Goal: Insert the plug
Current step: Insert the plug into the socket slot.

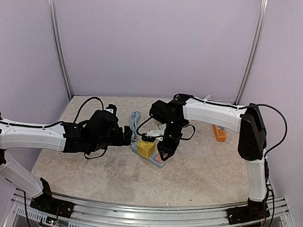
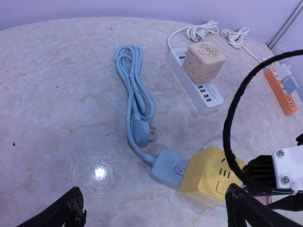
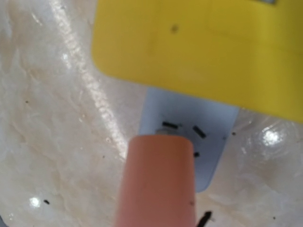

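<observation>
A salmon-pink plug (image 3: 158, 184) fills the lower middle of the right wrist view, and my right gripper (image 1: 166, 150) is shut on it. Its front end hangs just over the socket slots of the pale blue power strip (image 3: 213, 142), with a bit of grey metal showing at the nearest slot. I cannot tell whether the prongs are in. A yellow cube adapter (image 1: 145, 148) sits plugged on the strip beside that socket. My left gripper (image 2: 154, 208) stands open just left of the blue strip (image 2: 173, 166), its black fingers (image 2: 66, 210) apart with nothing between them.
The strip's blue cable (image 2: 135, 90) lies coiled behind it, its own plug loose on the table. Farther back is a white power strip (image 2: 208, 97) carrying a beige cube (image 2: 201, 61). An orange strip (image 1: 219, 132) lies at the right. A black cable loop (image 2: 232, 118) hangs off the right arm.
</observation>
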### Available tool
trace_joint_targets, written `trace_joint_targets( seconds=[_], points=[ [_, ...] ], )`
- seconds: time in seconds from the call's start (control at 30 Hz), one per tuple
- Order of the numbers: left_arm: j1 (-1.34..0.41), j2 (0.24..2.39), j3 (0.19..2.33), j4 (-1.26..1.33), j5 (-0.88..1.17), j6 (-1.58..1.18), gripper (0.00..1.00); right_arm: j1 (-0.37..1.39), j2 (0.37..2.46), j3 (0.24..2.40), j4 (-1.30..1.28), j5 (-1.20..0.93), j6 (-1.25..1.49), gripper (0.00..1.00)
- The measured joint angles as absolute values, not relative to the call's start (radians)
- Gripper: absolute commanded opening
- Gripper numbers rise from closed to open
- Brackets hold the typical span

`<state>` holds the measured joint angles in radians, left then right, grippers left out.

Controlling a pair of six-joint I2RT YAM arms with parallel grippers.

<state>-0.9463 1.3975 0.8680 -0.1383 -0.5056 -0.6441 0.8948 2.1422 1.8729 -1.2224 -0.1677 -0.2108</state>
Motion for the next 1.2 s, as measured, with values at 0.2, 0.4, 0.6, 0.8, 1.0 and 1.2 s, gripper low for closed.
trace_joint_targets(
  seconds=[0.2,0.4,0.6,0.8,1.0,1.2],
  points=[
    [-0.946,1.398,0.868,-0.138,-0.506,-0.646,0.99,0.895,2.143,1.873,-1.222,-0.168,-0.207,0.01],
    [-0.946,1.398,0.868,-0.134,-0.506,-0.646,0.99,0.895,2.148,1.879,-1.227,-0.165,-0.197,0.16],
    [-0.946,1.398,0.868,-0.134,-0.506,-0.646,0.99,0.899,2.16,1.904,-1.243,-0.159,-0.191,0.25],
    [-0.946,1.4,0.868,-0.133,-0.506,-0.645,0.99,0.903,2.165,1.913,-1.248,-0.15,-0.189,0.27],
    [-0.946,1.409,0.868,-0.128,-0.506,-0.645,0.99,0.908,2.184,1.948,-1.254,-0.141,-0.187,0.28],
    [-0.946,1.409,0.868,-0.127,-0.506,-0.646,0.99,0.91,2.203,1.98,-1.253,-0.126,-0.184,0.28]
  ],
)
